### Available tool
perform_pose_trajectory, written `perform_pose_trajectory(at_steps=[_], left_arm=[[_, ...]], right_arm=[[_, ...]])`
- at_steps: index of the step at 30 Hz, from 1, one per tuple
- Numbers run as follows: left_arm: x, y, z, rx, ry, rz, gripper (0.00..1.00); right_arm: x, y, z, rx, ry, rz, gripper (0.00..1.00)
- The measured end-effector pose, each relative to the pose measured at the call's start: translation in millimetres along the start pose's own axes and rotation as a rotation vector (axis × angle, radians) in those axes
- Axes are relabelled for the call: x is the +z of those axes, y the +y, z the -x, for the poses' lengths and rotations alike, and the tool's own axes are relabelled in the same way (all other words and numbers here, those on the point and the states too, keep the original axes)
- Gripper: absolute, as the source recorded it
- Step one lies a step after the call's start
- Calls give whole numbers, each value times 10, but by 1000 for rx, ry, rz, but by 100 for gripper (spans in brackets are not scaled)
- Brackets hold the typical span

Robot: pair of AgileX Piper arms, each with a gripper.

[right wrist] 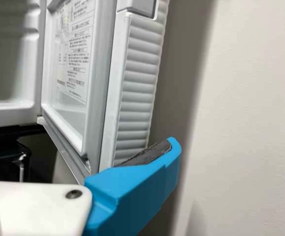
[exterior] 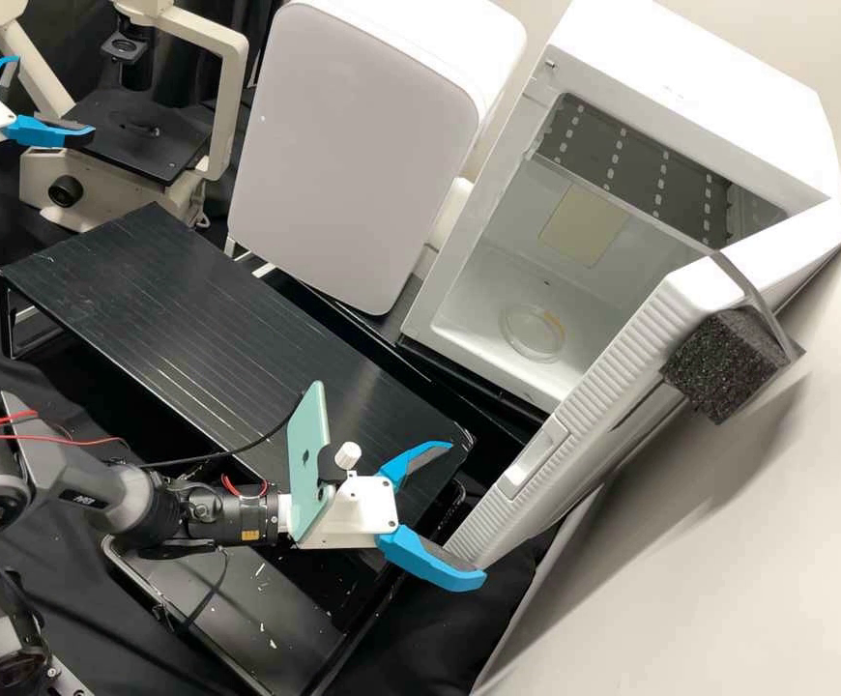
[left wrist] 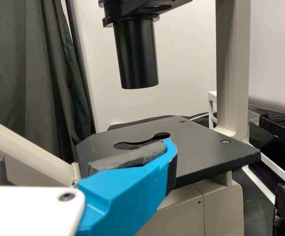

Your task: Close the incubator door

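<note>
While I watch from a distance, incubator door (exterior: 590, 425): it stands wide open, swung out from the incubator (exterior: 720, 97), with its ribbed edge toward my right pincer.
Right pincer (exterior: 467, 512): its two blue fingers are spread apart at the door's lower free corner; one lies by the outer side, as the right wrist view also shows me, and the other is over toward the inner side. I cannot tell whether either touches.
Left pincer (exterior: 53, 97): fingers apart, near the microscope (exterior: 39, 179); in the left wrist view, I see one finger in front of the microscope's black stage.
Incubator inside: a round clear dish (exterior: 532, 333) rests on the floor of the chamber, and a pale rectangular panel (exterior: 583, 224) shows on a wall.
Foam block (exterior: 725, 367): black, against the door's outer side, with a clear strip (exterior: 754, 290) beside it.
White appliance (exterior: 362, 145): upright, between the microscope and the incubator.
Black platform (exterior: 179, 300): long and ridged, in front of the white appliance.
Phone (exterior: 306, 445): mint green, mounted on my right arm just behind the pincer.
</note>
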Motion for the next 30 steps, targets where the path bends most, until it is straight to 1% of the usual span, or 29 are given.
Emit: perform_pose_trajectory(at_steps=[4,7,14,24,30], left_arm=[[0,0,0,0,0,0,100],[0,0,0,0,0,0,100],[0,0,0,0,0,0,100],[0,0,0,0,0,0,100],[0,0,0,0,0,0,100]], right_arm=[[-28,-13,6,-10,20,-18,100],[-51,-30,14,-18,29,-22,100],[-27,-117,-25,-43,14,-6,100],[-30,-104,-33,-25,15,-9,100],[-156,8,63,-6,70,-67,100]])
